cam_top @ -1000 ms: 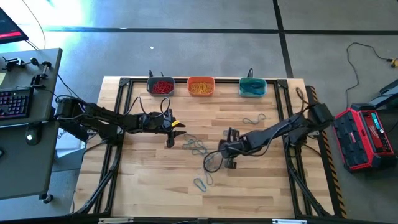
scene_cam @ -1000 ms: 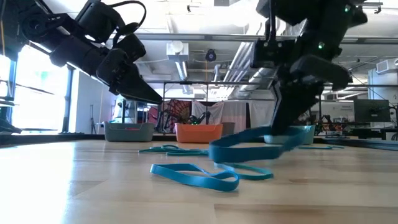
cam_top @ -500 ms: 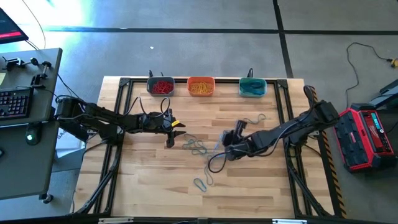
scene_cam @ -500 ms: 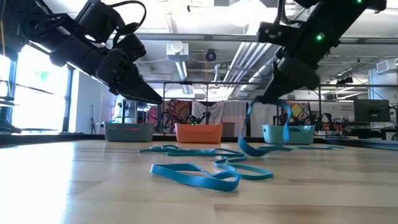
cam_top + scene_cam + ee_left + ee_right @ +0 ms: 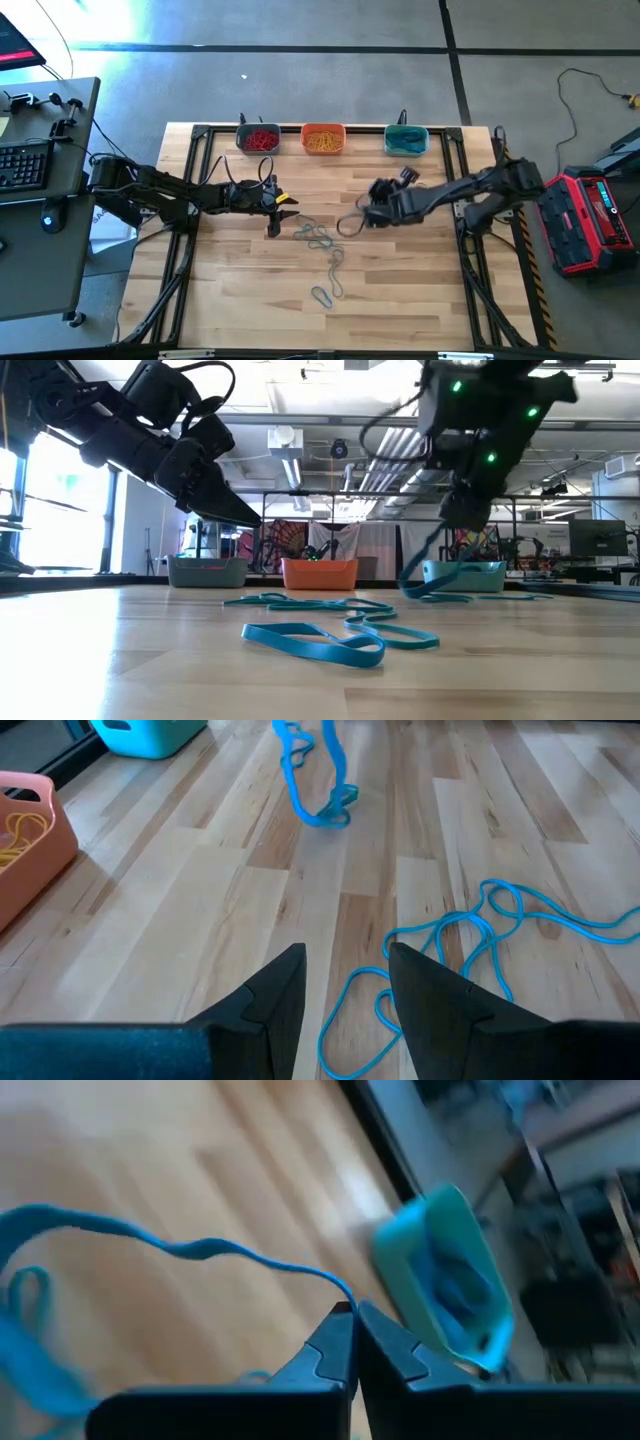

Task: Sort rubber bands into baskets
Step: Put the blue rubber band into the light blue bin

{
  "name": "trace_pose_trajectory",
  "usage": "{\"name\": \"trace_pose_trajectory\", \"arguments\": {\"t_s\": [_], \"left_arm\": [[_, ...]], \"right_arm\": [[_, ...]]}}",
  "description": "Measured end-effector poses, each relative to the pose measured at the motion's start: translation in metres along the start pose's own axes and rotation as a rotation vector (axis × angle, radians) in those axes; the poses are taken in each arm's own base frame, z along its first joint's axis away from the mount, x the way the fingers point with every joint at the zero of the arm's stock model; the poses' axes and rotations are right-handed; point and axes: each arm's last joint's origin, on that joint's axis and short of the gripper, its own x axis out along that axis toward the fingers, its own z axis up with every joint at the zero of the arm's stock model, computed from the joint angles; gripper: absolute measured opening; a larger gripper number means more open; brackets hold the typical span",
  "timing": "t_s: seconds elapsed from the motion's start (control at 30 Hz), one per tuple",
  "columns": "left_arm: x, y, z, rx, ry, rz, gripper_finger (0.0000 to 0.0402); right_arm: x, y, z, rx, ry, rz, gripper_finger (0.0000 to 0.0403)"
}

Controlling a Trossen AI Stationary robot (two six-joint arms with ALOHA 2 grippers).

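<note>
Right gripper (image 5: 352, 1312) pinched shut on a blue rubber band (image 5: 190, 1248), lifted clear of the table (image 5: 420, 290), short of the teal basket (image 5: 406, 139). Left gripper (image 5: 345, 982) hangs part-open and empty beside the tangle of blue bands (image 5: 318, 237). Orange basket (image 5: 323, 138) and grey basket (image 5: 258, 137) stand left of the teal one. The high and low views show one lone band (image 5: 322, 295) nearer the front edge.

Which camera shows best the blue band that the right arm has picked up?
The right wrist view: the blue band runs straight into the shut right fingers, with the teal basket ahead. The low view shows it dangling, the left wrist view far off, and the high view only faintly.
</note>
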Motion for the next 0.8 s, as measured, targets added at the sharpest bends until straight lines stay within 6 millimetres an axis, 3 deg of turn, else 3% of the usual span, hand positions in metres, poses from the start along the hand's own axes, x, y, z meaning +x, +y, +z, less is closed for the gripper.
{"name": "trace_pose_trajectory", "arguments": {"t_s": [0.17, 0.5, 0.8], "left_arm": [[0.000, 0.000, 0.000, 0.000, 0.000, 0.000, 0.0138], [0.000, 0.000, 0.000, -0.001, 0.001, 0.000, 0.0138], [0.000, 0.000, 0.000, -0.001, 0.000, 0.000, 0.0138]], "right_arm": [[0.019, -0.031, 0.005, 0.069, 0.074, -0.088, 0.0000], [0.039, -0.110, 0.009, 0.196, 0.107, -0.322, 0.0000], [0.079, -0.146, 0.021, 0.250, 0.125, -0.346, 0.0000]]}}
